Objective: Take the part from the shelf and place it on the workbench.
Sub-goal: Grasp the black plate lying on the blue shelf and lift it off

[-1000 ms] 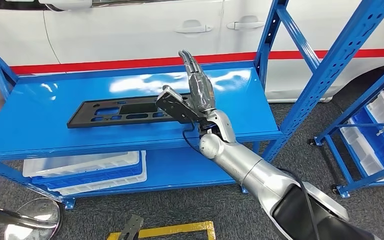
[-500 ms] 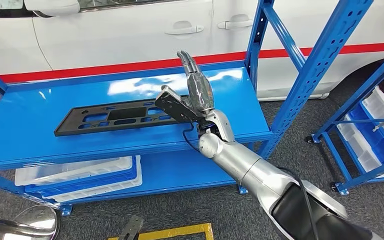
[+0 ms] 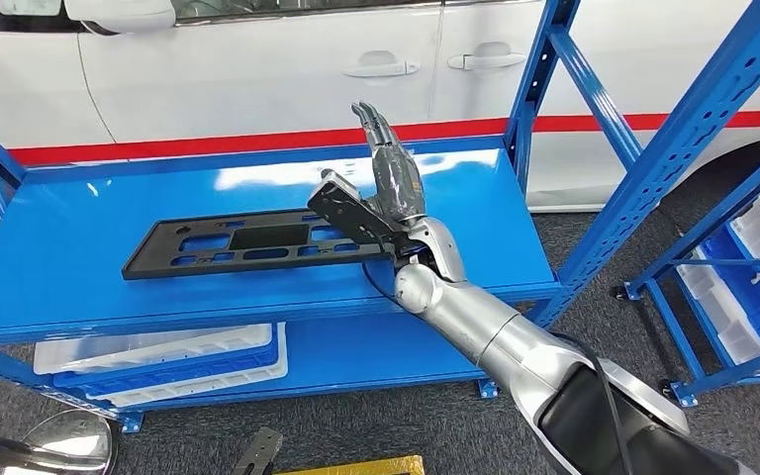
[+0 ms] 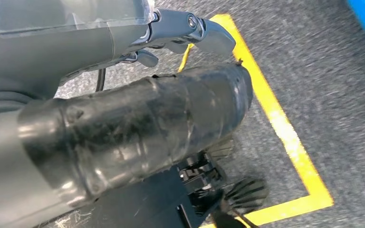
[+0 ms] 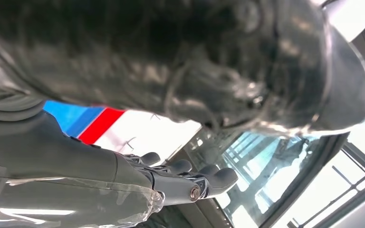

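A long flat black part [image 3: 228,242] with several cut-outs lies on the upper deck of the blue shelf [image 3: 69,287]. My right hand [image 3: 394,178] is raised at the part's right end, fingers straight, close together and pointing up, holding nothing. The black box at its wrist hides that end of the part, so I cannot tell whether the hand touches it. The right wrist view shows the same fingers [image 5: 185,178] stretched out against the car's window. My left hand [image 4: 138,128] hangs low over grey carpet with its fingers [image 4: 190,26] extended and nothing in them.
A white car [image 3: 257,69] with a red stripe stands close behind the shelf. White and blue bins [image 3: 158,356] sit on the lower deck. Blue uprights [image 3: 653,158] and a second rack with bins [image 3: 742,287] stand to the right. Yellow tape [image 4: 285,133] marks the floor.
The whole picture has swayed left and back right, so the camera moved. My right hand stays raised and open at the part's right end; the part still lies flat.
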